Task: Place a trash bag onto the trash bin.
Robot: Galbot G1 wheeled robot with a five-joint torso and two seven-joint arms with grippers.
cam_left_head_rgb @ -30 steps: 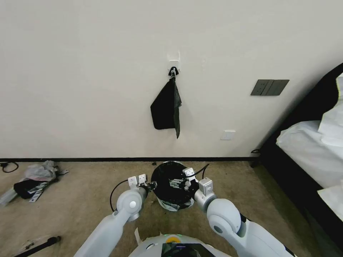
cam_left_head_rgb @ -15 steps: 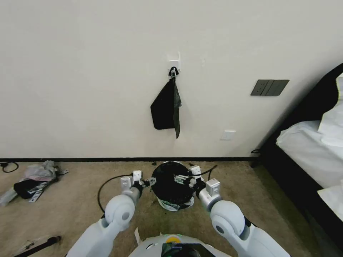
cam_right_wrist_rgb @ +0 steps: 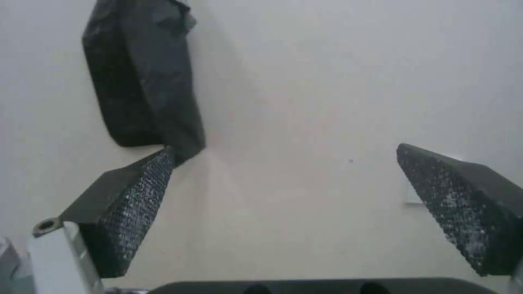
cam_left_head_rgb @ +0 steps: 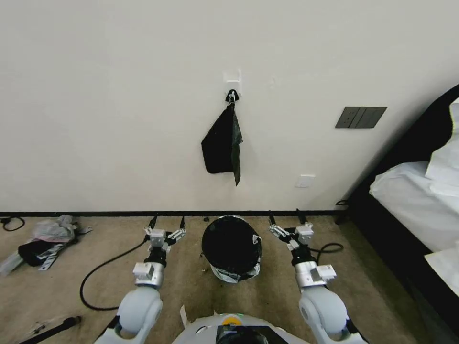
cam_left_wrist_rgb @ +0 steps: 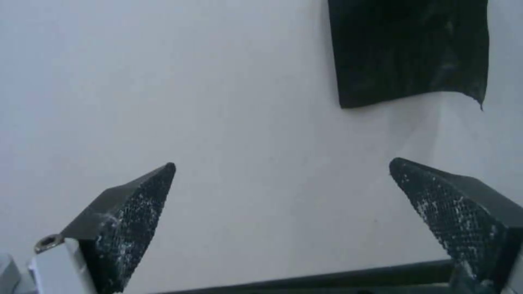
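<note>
The trash bag [cam_left_head_rgb: 231, 243] is seen draped over the trash bin [cam_left_head_rgb: 234, 274] on the carpet [cam_left_head_rgb: 191, 286] near the wall [cam_left_head_rgb: 119, 119]. The left gripper [cam_left_head_rgb: 167, 223] and right gripper [cam_left_head_rgb: 285, 220] are held on either side, apart from it, fingers spread wide and empty. A matte black bag bundle [cam_left_head_rgb: 222, 145] is hung above. A clutter pile [cam_left_head_rgb: 45, 239] is found far left, a bed [cam_left_head_rgb: 420, 200] right.

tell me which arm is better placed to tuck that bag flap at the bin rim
Right, probably. The loose pale flap sits on the trash bin's right side, nearer the open right gripper. The open left gripper is across the trash bag.
</note>
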